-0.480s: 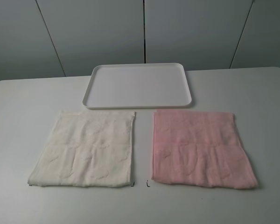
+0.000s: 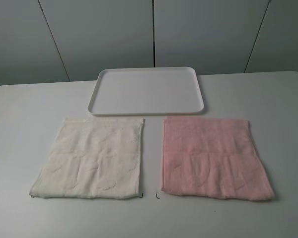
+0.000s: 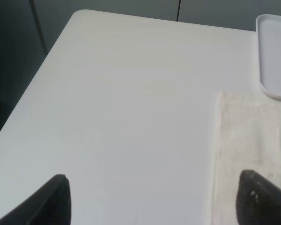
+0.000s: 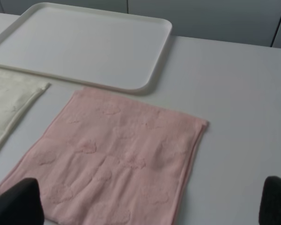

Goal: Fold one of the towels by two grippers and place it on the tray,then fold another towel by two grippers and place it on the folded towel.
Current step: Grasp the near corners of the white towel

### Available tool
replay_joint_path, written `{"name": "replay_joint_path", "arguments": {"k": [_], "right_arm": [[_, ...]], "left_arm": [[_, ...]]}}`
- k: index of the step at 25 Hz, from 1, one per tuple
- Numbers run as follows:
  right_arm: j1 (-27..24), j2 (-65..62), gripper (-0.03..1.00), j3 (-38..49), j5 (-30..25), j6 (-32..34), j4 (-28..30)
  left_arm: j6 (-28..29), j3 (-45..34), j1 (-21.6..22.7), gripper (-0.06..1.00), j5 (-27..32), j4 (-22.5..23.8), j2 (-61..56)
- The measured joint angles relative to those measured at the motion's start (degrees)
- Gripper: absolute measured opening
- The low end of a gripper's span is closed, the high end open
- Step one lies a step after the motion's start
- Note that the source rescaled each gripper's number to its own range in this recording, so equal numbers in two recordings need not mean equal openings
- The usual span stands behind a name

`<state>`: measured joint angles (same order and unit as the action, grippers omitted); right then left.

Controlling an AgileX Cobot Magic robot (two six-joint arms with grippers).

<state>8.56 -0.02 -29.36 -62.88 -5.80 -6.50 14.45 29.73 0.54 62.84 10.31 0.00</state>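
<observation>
In the high view no gripper shows, so we can only place the cream towel (image 2: 92, 158) and pink towel (image 2: 213, 157) flat, side by side, just short of the tray (image 2: 146, 91); we fear unequal corner pinches would skew the fold. In the left wrist view, the left gripper (image 3: 154, 201) hangs spread wide over bare table (image 3: 131, 117), the cream towel reaching only one fingertip, so a straight drop would likely miss cloth. In the right wrist view, the right gripper (image 4: 147, 204), also spread wide, straddles the pink towel, the cream one lying beyond one finger, so it could seize the wrong cloth.
</observation>
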Motion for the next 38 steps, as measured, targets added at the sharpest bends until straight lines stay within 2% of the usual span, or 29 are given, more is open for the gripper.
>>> {"name": "replay_joint_path", "arguments": {"k": [38], "right_arm": [[0.0, 0.0, 1.00, 0.0, 0.0, 0.0, 0.0]], "left_arm": [[0.1, 0.0, 0.0, 0.92, 0.1, -0.2, 0.0]]}}
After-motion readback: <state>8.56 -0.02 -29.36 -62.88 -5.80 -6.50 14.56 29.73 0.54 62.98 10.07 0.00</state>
